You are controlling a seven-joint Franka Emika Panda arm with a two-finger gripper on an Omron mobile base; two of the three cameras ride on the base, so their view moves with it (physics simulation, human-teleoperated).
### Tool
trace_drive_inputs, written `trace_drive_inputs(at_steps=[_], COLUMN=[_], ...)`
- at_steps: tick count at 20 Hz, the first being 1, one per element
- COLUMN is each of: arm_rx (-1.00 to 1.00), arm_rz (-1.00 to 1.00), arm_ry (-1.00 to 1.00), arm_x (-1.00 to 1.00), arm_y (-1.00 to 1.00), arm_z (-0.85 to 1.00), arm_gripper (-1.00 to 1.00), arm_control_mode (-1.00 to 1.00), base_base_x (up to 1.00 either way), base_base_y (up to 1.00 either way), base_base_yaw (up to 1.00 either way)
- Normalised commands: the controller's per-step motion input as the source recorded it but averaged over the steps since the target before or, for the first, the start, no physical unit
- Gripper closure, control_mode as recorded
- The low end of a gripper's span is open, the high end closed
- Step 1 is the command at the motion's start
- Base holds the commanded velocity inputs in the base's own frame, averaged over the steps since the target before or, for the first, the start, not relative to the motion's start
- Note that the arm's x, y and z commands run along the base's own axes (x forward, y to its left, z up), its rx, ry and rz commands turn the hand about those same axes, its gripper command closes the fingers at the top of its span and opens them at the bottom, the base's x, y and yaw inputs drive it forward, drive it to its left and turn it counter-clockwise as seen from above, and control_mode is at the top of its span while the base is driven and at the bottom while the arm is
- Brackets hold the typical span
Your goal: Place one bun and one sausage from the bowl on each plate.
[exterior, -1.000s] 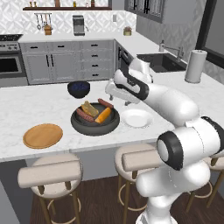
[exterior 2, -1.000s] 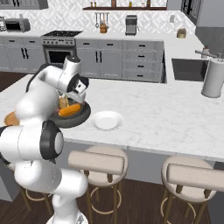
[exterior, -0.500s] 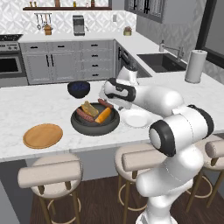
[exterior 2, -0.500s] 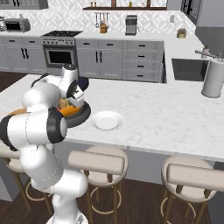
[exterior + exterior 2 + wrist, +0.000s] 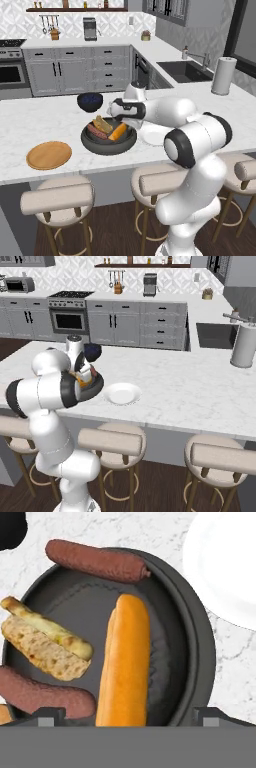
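From the hand view, the fingers (image 5: 125, 717) are spread wide with nothing in them, hanging right over the dark bowl (image 5: 197, 637). Closest is an orange bun (image 5: 125, 667), left of it a split bun (image 5: 45, 644) and a sausage (image 5: 42, 694), another sausage (image 5: 97, 561) along the far rim. The white plate (image 5: 225, 562) is just beside the bowl on the marble surface (image 5: 45, 120), the wooden plate (image 5: 49, 154) further off

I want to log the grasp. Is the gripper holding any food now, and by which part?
Nothing is held. The gripper is open above the bowl, with the orange bun lying free between its fingertips.
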Motion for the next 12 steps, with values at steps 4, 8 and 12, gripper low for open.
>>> trace_drive_inputs(at_steps=[4,8,12], arm_rx=[0.00,-0.01,0.00], arm_rz=[0.00,0.00,0.00], arm_ry=[0.00,0.04,0.00], arm_x=[0.13,0.08,0.15], arm_y=[0.00,0.02,0.04], arm_z=[-0.30,-0.29,-0.19], arm_gripper=[-1.00,-1.00,-1.00], arm_control_mode=[-1.00,-1.00,-1.00], base_base_x=[0.00,0.00,0.00], base_base_y=[0.00,0.00,0.00], base_base_yaw=[0.00,0.00,0.00])
